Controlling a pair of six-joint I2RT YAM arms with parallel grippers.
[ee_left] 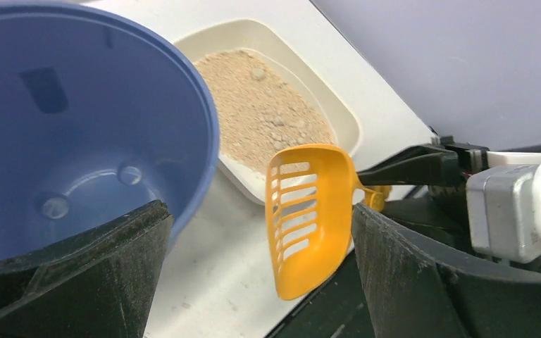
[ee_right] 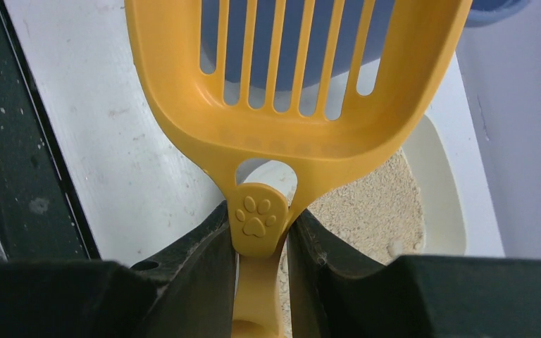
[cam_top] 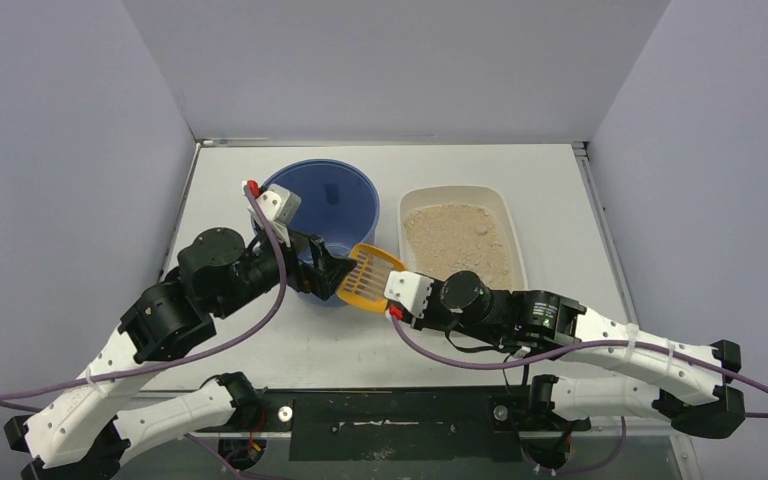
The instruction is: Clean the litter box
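- Orange scoop (cam_top: 370, 276) hung empty between the blue bucket (cam_top: 325, 195) and the litter box (cam_top: 455, 191), its handle clamped in the right gripper (ee_right: 259, 232).
- The litter box sat right of the bucket, just beside it. A lump (ee_left: 257, 72) lay in the granules and the bucket floor was bare, so sifting looked barely begun.
- The left gripper (cam_top: 325, 272) stood with fingers wide apart at the bucket's near wall, crowding the scoop's path.

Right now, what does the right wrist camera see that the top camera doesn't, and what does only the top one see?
Only the right wrist view shows the paw print on the orange scoop's handle, pinched in the right gripper. Of the two, only the top view shows the left gripper, at the blue bucket's near side. Both show the scoop, the bucket and the litter box with its sand.
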